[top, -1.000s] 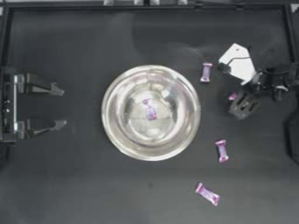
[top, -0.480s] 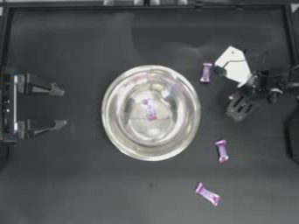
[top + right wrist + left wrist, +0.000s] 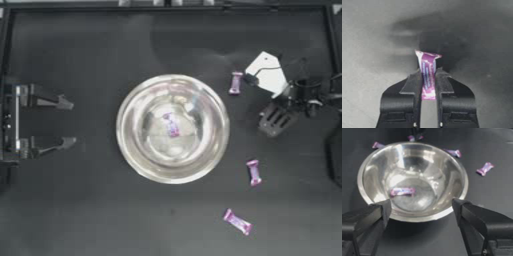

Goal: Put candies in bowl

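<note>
The silver bowl [image 3: 133, 150] sits mid-table with one purple candy [image 3: 172, 124] lying inside it [image 3: 402, 191]. My right gripper [image 3: 270, 121], right of the bowl, is shut on another candy [image 3: 426, 62]; the wrapper stands upright between the jaws, its top sticking out above the fingertips. Three more candies lie on the table: one [image 3: 236, 82] off the bowl's upper right, one [image 3: 254, 172] off its lower right, and one [image 3: 238, 221] nearer the front. My left gripper [image 3: 65, 123] is parked open at the left edge and faces the bowl [image 3: 460, 181].
A white card-like piece [image 3: 267, 73] is mounted on the right arm, near the upper candy. The black frame of the table runs along the top and the sides.
The right arm has shifted slightly left toward the bowl with the candy clamped. The bowl, the loose candies and the left arm have stayed put.
</note>
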{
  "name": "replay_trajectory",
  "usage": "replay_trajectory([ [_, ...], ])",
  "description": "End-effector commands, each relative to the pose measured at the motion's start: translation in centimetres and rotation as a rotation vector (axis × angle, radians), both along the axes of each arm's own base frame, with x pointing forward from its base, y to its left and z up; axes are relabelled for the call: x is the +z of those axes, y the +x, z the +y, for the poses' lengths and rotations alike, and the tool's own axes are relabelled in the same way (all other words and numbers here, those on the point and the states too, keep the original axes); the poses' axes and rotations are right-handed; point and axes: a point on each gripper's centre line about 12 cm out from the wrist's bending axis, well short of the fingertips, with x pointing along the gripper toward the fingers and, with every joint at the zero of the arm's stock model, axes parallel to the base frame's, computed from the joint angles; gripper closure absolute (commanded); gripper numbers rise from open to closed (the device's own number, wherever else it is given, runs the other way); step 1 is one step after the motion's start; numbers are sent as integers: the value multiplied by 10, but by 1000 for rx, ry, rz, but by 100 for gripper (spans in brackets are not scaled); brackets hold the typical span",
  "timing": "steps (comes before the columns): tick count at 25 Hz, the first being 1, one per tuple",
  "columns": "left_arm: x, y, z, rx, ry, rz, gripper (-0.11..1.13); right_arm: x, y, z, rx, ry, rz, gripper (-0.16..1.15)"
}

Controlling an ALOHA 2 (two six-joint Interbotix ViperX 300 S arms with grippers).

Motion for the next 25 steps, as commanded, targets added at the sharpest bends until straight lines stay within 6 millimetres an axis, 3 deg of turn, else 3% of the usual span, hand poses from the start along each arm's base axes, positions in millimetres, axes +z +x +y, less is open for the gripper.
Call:
replay_trajectory([
  [1,2,3,1,3,-4,-4,1,30,13,-7,-8,-38,-72,54],
  [9,1,3,1,3,-5,1,1,95,45,-11,-11,-92,-274,54],
  [15,0,3,1,2,-4,4,1,125,79,4,44,-79,-379,54],
  [25,-3,2,1,2,-5,8,1,135,134,30,145,-58,-463,54],
])
